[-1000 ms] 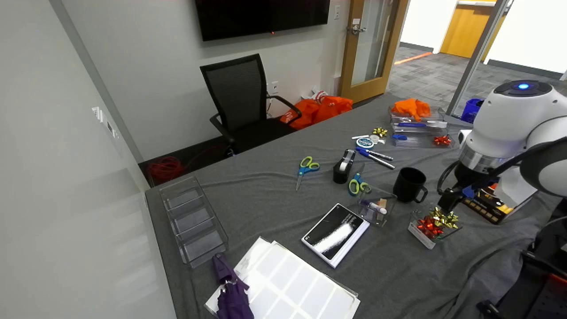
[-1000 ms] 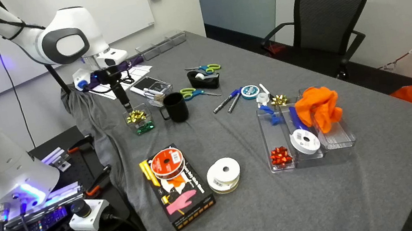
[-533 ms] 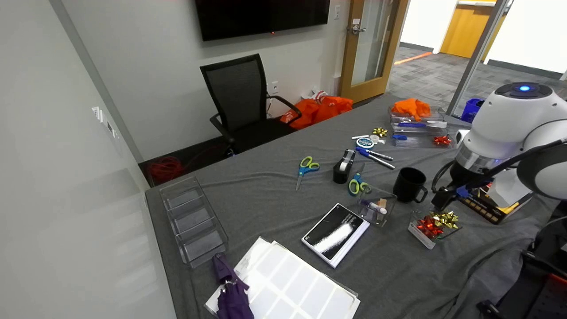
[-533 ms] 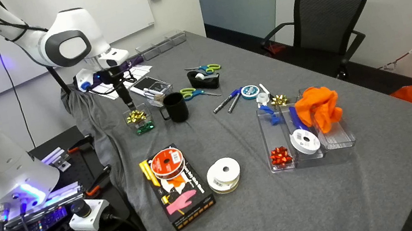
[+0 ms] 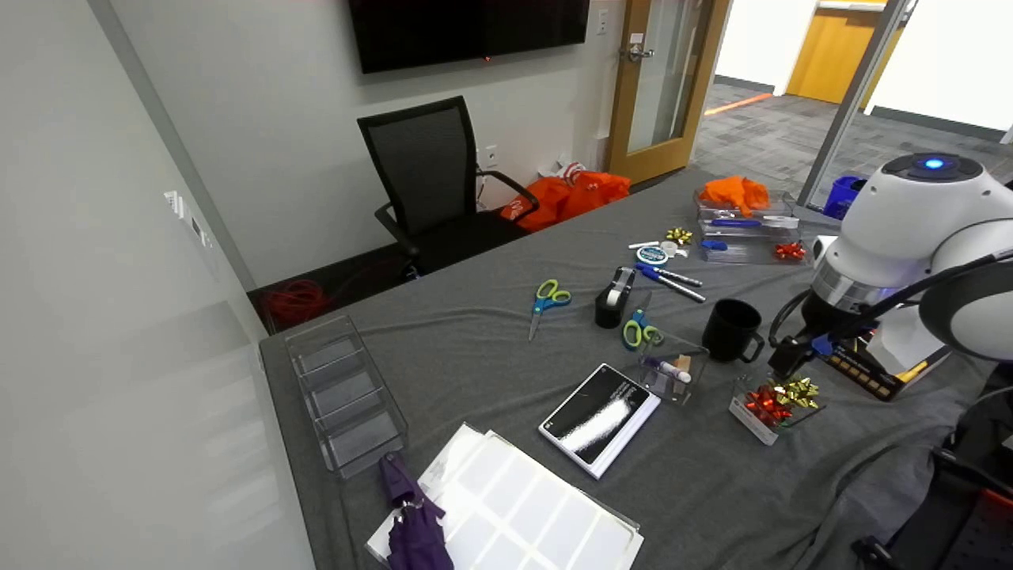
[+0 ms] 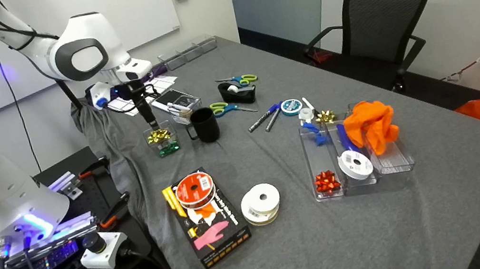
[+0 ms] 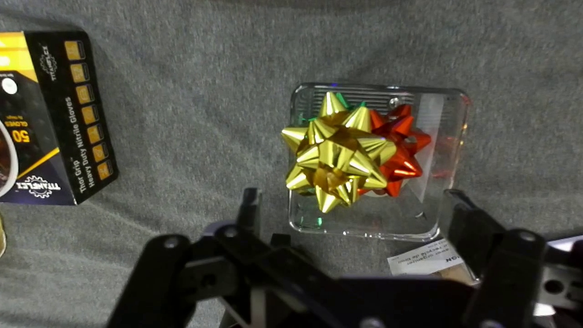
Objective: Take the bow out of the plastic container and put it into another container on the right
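The shiny gold bow [image 7: 334, 155] lies in the small clear plastic tub [image 7: 410, 217], partly over a red bow [image 7: 405, 159], with a green bow mostly hidden beneath. The gold bow shows in both exterior views [image 5: 795, 393] [image 6: 158, 136]. My gripper [image 7: 353, 193] is open and empty, its fingers wide apart towards the tub's lower edge in the wrist view. In both exterior views it [image 5: 783, 366] [image 6: 153, 126] hangs just above the tub. Clear trays [image 6: 320, 153] hold a red bow and an orange cloth. A dark glove box [image 6: 232, 239] bears a red ribbon spool. I cannot tell which is the other container.
A black mug [image 6: 205, 125] stands close beside the tub. A clear tub with a marker [image 5: 673, 372] is near it. White spools [image 6: 260, 204] stand beside the glove box. Scissors, a tape dispenser [image 5: 615, 298] and pens lie further off. Another gold bow [image 6: 325, 116] lies by the trays.
The arm has lowered a little. The fingertips have shifted slightly left in an exterior view, off the gold bow's outline. The bows and the tub have not moved.
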